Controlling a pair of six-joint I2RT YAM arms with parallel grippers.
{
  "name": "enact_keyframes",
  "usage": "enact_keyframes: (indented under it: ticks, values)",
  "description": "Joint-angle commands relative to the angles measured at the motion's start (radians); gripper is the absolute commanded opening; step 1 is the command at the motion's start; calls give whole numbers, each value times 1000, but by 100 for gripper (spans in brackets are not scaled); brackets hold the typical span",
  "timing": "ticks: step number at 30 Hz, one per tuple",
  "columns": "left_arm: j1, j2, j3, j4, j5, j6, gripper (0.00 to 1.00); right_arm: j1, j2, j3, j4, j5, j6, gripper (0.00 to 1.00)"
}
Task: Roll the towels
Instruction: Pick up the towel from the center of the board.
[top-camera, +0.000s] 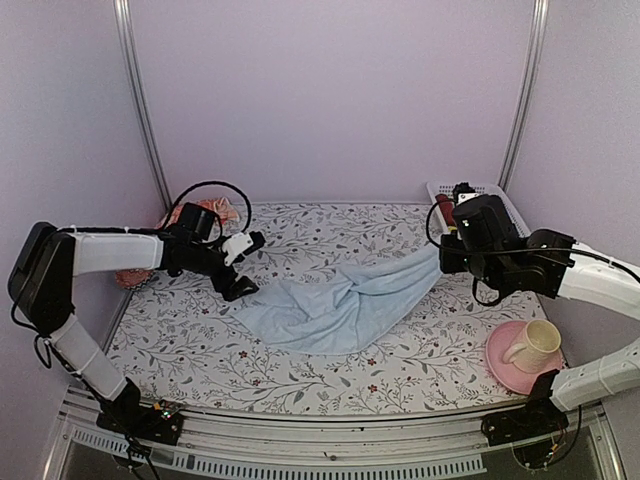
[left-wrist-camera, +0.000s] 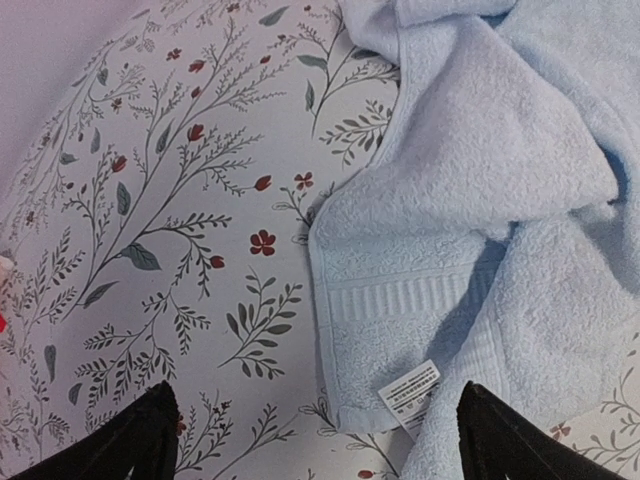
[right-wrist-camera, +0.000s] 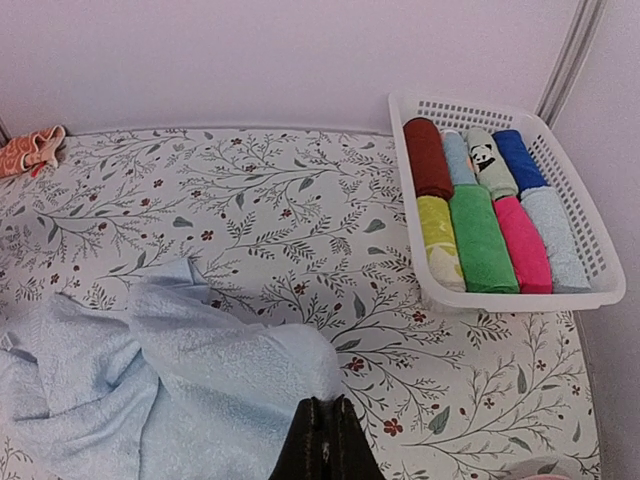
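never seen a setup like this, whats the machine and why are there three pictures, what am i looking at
It is a robot: a left arm and a right arm, bolted at the near edge of a table. The wide picture comes from a fixed camera above and behind them. The other two come from a small camera on each wrist, looking past that arm's own pincer.

A light blue towel lies crumpled on the flowered table cover. The right pincer is shut on one end of it. The left pincer is open over the other end, holding nothing.

Far left lies an orange-red towel. Far right, a white basket holds rolled towels. Near right, a cup stands on a pink saucer.
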Motion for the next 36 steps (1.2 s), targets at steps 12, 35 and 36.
enact_keyframes:
  ticks: [12,35,36]
  values:
    - [-17,-294,-345,147,-100,370,96,-54,-86,-38,-10,11,26,2]
    - [-25,-206,-505,436,-198,496,77,-56,-78,-50,29,-68,23,2]
    - [-25,-199,-501,423,-194,498,77,-55,-80,-50,30,-68,22,2]
